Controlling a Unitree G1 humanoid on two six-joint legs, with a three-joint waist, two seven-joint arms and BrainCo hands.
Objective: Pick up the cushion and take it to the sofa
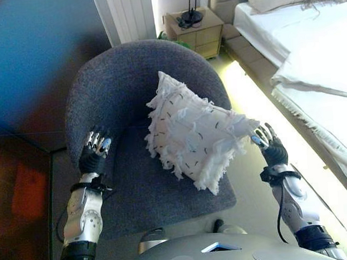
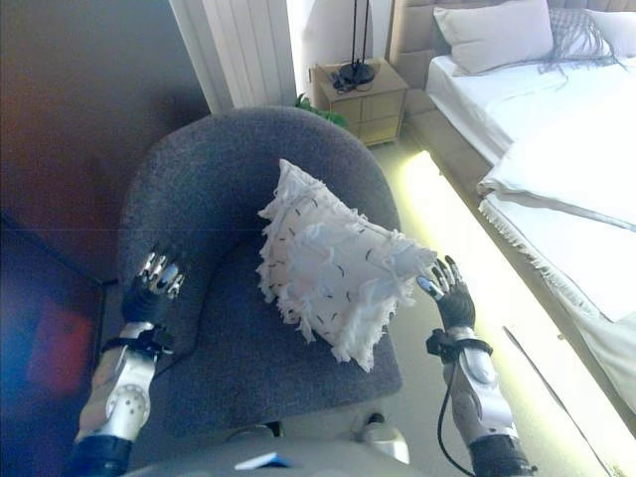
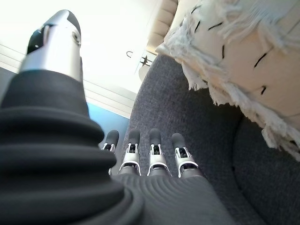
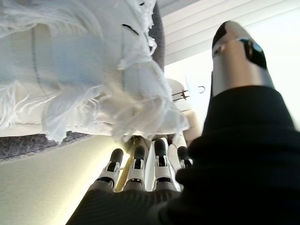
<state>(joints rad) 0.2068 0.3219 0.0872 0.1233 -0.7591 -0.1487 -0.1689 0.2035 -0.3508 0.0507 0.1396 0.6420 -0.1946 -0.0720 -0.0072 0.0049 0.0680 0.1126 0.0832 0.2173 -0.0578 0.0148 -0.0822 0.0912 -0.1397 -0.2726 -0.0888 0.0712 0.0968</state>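
Observation:
A white fringed cushion (image 1: 191, 135) with short black marks leans tilted on the seat of a grey round-backed armchair (image 1: 118, 86). My left hand (image 1: 95, 152) is open over the chair's left armrest, apart from the cushion and holding nothing; its wrist view shows straight fingers (image 3: 154, 154) and the cushion (image 3: 243, 56) beyond them. My right hand (image 1: 271, 144) is open beside the chair's right edge, just at the cushion's outer corner. In the right wrist view its fingers (image 4: 136, 164) are straight under the cushion's fringe (image 4: 79, 70).
A bed (image 1: 316, 50) with white bedding runs along the right. A wooden nightstand (image 1: 197, 28) with a black lamp base stands behind the chair. A dark wall (image 1: 34, 73) is at the left, and pale floor (image 1: 260, 101) lies between chair and bed.

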